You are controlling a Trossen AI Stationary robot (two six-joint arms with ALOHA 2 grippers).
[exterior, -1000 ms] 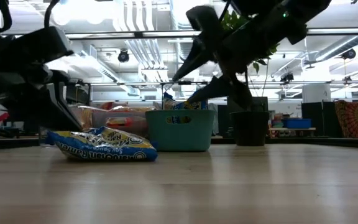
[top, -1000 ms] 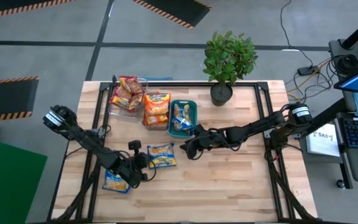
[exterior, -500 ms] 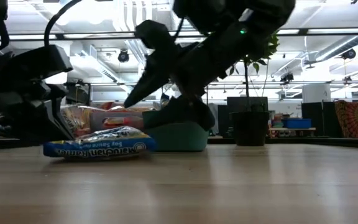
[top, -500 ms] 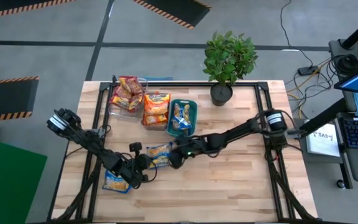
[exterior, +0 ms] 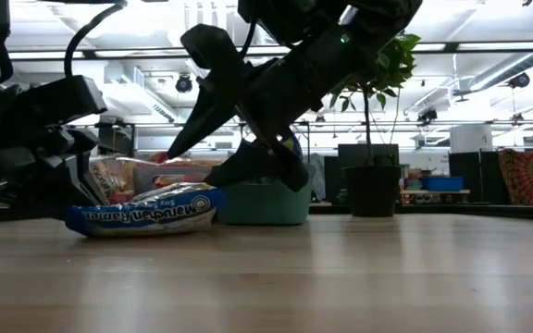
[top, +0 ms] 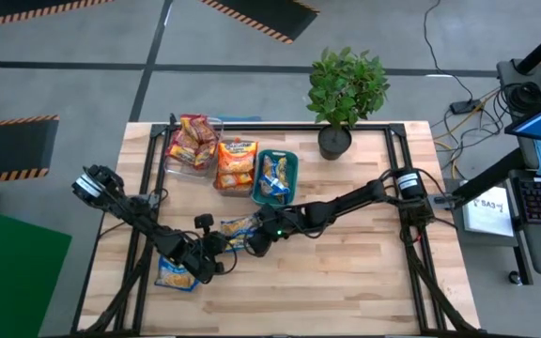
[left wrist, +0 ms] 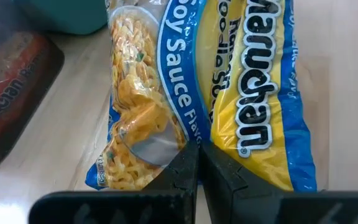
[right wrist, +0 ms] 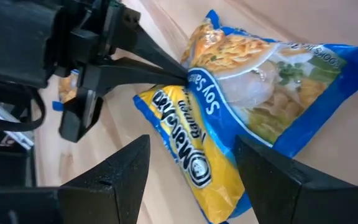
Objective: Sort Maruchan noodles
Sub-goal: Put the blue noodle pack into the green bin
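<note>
A blue-and-yellow Maruchan packet (top: 238, 228) (exterior: 146, 213) lies on the table in front of the teal bin. My left gripper (top: 216, 246) (left wrist: 197, 149) is shut at the packet's left edge. My right gripper (top: 252, 242) (right wrist: 191, 142) is open over the packet's right side, with a finger on either side of the wrapper (right wrist: 247, 81); I cannot tell whether they touch it. A second blue packet (top: 174, 274) lies flat near the table's near-left corner, beside my left arm. My left gripper pinches the blue packet by its left edge (left wrist: 188, 138), between the tips of its two shut fingers (right wrist: 166, 65). It comes in at a downward slant from the table's left. The packet rests on the table, its right end slightly raised (exterior: 202, 199).
At the far side stand a clear bin with red packets (top: 191, 141), an orange pile (top: 236, 164) and a teal bin with blue packets (top: 275, 176). A potted plant (top: 344, 94) is at the far edge. Bare wood lies right and near.
My right gripper has swung from beside the teal bin toward the table's left and near edge, and down over the blue packet, staying open. The packet has turned about its length and shifted a little toward the left, and now lies smoother with its right end raised.
</note>
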